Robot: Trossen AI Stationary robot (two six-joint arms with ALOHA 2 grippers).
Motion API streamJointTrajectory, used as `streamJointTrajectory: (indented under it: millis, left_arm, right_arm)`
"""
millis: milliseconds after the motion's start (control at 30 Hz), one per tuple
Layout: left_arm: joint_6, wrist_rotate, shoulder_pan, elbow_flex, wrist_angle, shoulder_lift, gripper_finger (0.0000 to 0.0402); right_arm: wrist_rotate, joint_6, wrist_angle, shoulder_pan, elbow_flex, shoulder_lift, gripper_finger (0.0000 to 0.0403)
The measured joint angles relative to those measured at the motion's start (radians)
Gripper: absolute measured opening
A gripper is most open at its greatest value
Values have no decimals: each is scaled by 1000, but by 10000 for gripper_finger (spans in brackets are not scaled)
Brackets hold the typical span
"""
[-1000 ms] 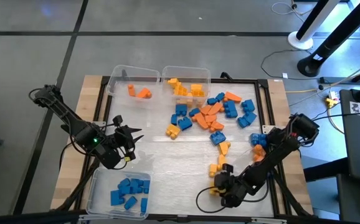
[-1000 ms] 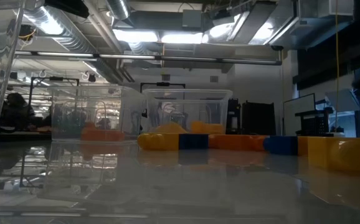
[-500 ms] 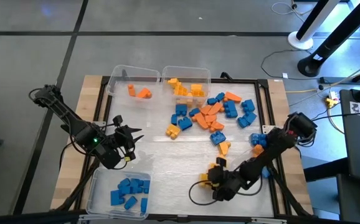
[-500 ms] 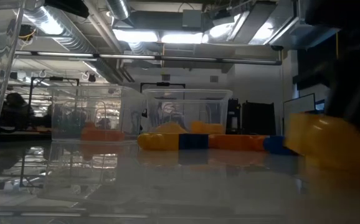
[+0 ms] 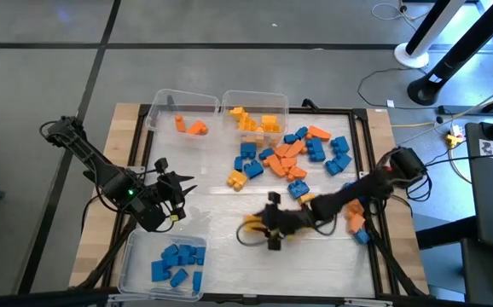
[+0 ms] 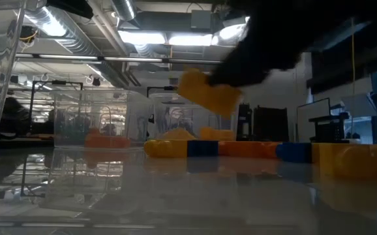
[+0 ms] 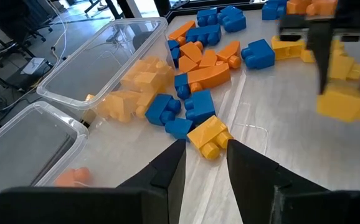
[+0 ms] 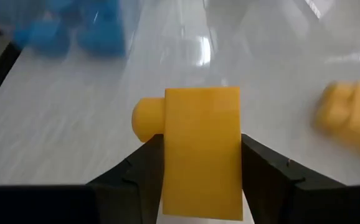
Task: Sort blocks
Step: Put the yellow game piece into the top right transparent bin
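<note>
Blocks point(image 5: 291, 159) are only partly sorted: you have some blue in the near-left bin point(image 5: 163, 262), a few orange and yellow in the two far bins. Your right gripper point(image 5: 262, 228) pinches a yellow block point(image 8: 202, 149) above the table's middle. Your left gripper point(image 5: 181, 187) waits, fingers apart.

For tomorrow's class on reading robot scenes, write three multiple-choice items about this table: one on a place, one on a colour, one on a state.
1. Where is the bin of blue blocks?
A. the table's near left corner
B. the far right corner
C. the table's middle

2. What colour is the block in the right gripper?
A. blue
B. yellow
C. green

3. What is the left gripper doing?
A. gripping a brick
B. holding a bin
C. holding nothing

Answers:
1 A, the high view shows it at the near left, by the left arm.
2 B, the right wrist view shows a yellow block between the fingers.
3 C, the left wrist view shows an empty gap between its fingers.
</note>
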Motion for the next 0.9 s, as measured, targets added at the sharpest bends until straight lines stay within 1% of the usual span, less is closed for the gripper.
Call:
streamJointTrajectory:
  millis: [167, 367, 467, 567, 667, 800, 900]
  left_arm:
    - [-19, 10, 0, 0, 0, 0, 107]
    - [-26, 26, 0, 0, 0, 0, 107]
    - [-26, 26, 0, 0, 0, 0, 107]
    - [-26, 27, 0, 0, 0, 0, 107]
    - [-26, 27, 0, 0, 0, 0, 107]
    - [-26, 27, 2, 0, 0, 0, 107]
    - [-26, 27, 14, 0, 0, 0, 107]
  right_arm:
    - [-115, -152, 160, -143, 0, 0, 179]
    - [-286, -274, 371, -333, 0, 0, 179]
    - [-341, -324, 481, -435, 1, 0, 179]
    - [-349, -389, 568, -538, 2, -2, 179]
    - [-334, -459, 615, -639, 2, -2, 179]
    - [-313, -488, 614, -750, 2, -2, 179]
    - [-313, -494, 609, -801, 2, -2, 179]
